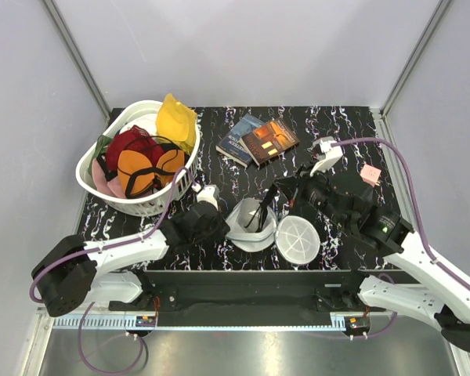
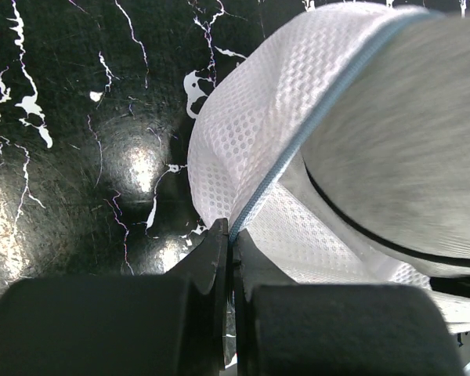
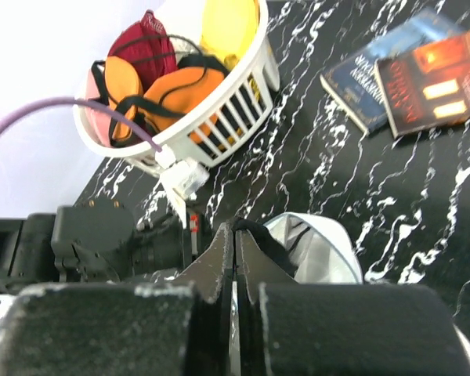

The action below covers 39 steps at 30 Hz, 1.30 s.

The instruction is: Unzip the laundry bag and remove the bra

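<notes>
The laundry bag (image 1: 247, 227), at the near centre, already gapes unzipped, the left gripper (image 2: 231, 235) pinched tight on its mesh edge, the right gripper (image 3: 235, 229) closed, seemingly on a strap of the bra (image 1: 259, 215) — so what is left is drawing the bra fully out.

The laundry bag (image 1: 243, 231) lies on the desk (image 1: 337, 125) just right of the basket (image 1: 141, 205), toward the near edge. It is white mesh with a pale blue zip edge, unzipped and gaping, the bra's grey cup showing. Its round disc end (image 1: 298, 239) lies flat on the side away from the basket. The bra (image 1: 260, 213) is partly hidden. Black parts show too, a thin line across the cup and a strap rising from the mouth.
</notes>
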{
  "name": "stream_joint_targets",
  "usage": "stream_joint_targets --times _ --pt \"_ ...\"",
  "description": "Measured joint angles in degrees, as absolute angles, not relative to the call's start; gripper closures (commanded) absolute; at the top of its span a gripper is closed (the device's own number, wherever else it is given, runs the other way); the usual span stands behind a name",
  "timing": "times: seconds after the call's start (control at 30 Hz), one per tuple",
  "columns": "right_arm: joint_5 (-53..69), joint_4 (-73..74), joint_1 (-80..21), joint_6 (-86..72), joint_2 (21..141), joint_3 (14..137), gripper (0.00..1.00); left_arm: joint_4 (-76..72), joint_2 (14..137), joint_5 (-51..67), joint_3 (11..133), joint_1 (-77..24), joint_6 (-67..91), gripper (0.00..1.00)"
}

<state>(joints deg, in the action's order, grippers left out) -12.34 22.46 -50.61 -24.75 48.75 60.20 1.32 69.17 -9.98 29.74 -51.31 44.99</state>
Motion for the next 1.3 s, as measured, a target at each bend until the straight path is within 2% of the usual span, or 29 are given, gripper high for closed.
stream_joint_targets --times 0.27,0.77,0.83,0.87,0.9,0.93,0.97,1.03,1.13,1.3 --pt "-15.66 24.36 -50.61 -20.4 53.28 68.9 1.0 1.32 69.17 -10.48 29.74 -51.31 44.51 1.0" --pt "-21.65 25.12 -50.61 -16.88 54.59 79.13 1.0 1.61 70.63 -12.32 29.76 -51.83 43.16 1.0" --pt "-21.91 25.06 -50.61 -16.69 54.96 79.75 1.0 1.72 70.63 -12.34 29.95 -51.92 42.92 0.88" --pt "-21.91 25.06 -50.61 -16.64 55.16 79.96 1.0 1.89 70.63 -12.32 30.24 -51.96 42.61 0.79" --pt "-21.91 25.06 -50.61 -16.64 55.35 80.12 1.0 2.15 70.63 -12.29 30.72 -51.96 42.15 0.5" --pt "-21.91 25.06 -50.61 -16.62 55.51 80.14 1.0 2.46 70.59 -12.27 31.33 -51.96 41.74 0.37" --pt "-21.91 25.12 -50.61 -16.62 55.64 80.14 1.0 2.92 70.43 -12.23 32.05 -52.01 41.06 0.26" --pt "-21.87 25.17 -50.61 -16.67 55.92 80.14 1.0 3.57 69.63 -12.19 33.54 -52.1 40.07 0.12" --pt "-21.87 25.19 -50.61 -16.73 56.18 80.14 1.0 4.89 66.74 -12.23 35.94 -52.18 38.52 0.01" --pt "-21.71 25.17 -50.61 -17.06 56.53 80.12 1.0 5.93 58.59 -12.08 39.29 -52.38 35.18 0.01"
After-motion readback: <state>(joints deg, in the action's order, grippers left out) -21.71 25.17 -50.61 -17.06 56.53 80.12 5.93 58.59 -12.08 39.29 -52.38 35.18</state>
